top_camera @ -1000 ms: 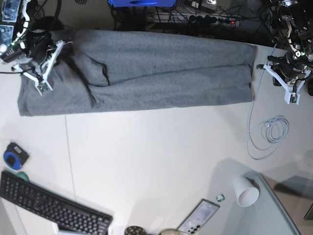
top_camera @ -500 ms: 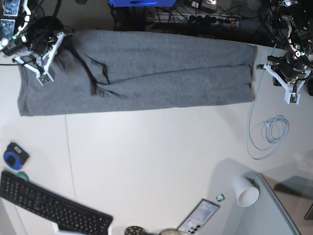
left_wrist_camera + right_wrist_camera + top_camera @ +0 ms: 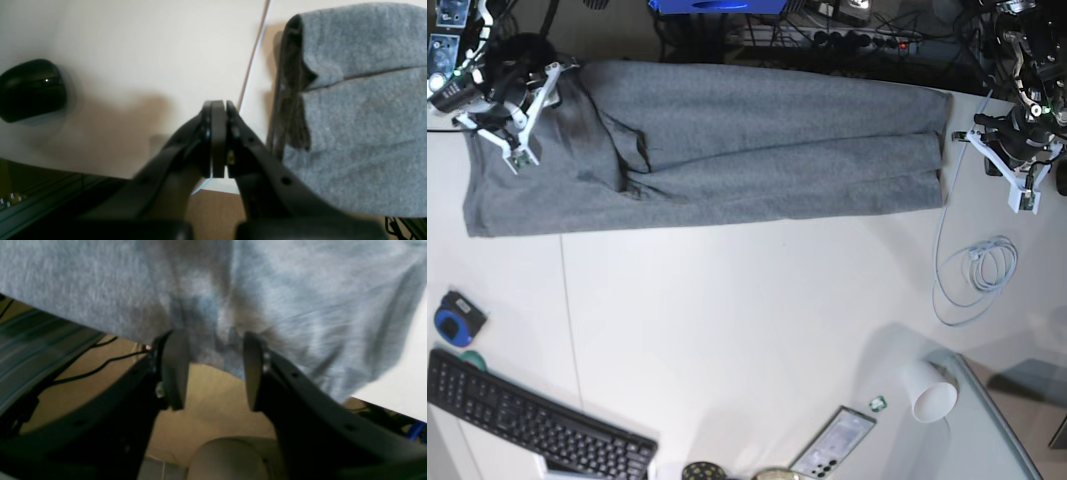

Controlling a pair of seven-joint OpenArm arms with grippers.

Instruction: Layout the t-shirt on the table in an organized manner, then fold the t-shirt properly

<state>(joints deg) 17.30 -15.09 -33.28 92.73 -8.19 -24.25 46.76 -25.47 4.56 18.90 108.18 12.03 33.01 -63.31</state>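
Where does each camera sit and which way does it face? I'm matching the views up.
Base: overhead, looking down on the table, the t-shirt and both arms.
Left wrist: behind the shut left claw, facing the shirt's end.
Right wrist: behind the open right claw, facing grey cloth over the table edge.
Shared: all three show the t-shirt.

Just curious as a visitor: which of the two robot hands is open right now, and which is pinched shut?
The right end effector is open, fingers apart above the t-shirt. The left end effector is pinched shut, holding nothing, beside the shirt's other end.
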